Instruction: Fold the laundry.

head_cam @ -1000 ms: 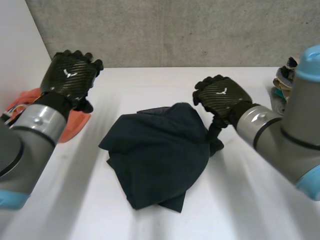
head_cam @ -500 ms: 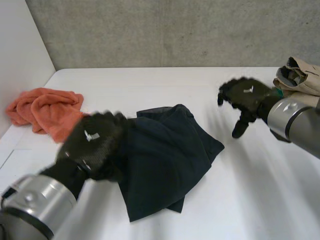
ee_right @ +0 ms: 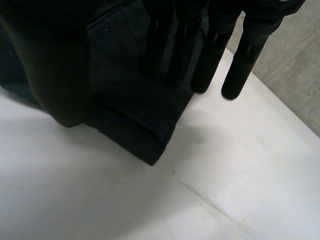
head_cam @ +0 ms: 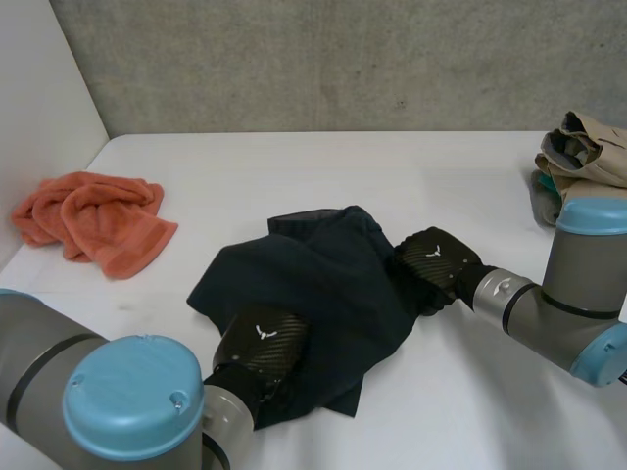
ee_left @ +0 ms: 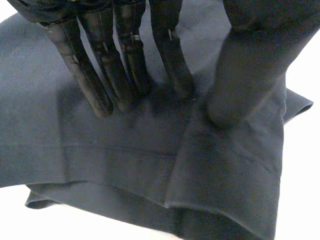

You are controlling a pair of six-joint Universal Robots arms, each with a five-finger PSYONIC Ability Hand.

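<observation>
Dark garment (head_cam: 323, 294) lies crumpled in the middle of the surface (head_cam: 470, 411); left hand (head_cam: 263, 343) is on its near edge, right hand (head_cam: 436, 262) on its right corner; both are partly closed, fingers curled down, closing on the cloth. The risk, I'd say: closing here catches several layers and drags the whole bundle. The left wrist view shows stacked hems under the fingertips (ee_left: 97, 97); the right wrist view shows outer fingers (ee_right: 236, 75) past the cloth's edge; in the head view the hands' backs cover all that.
</observation>
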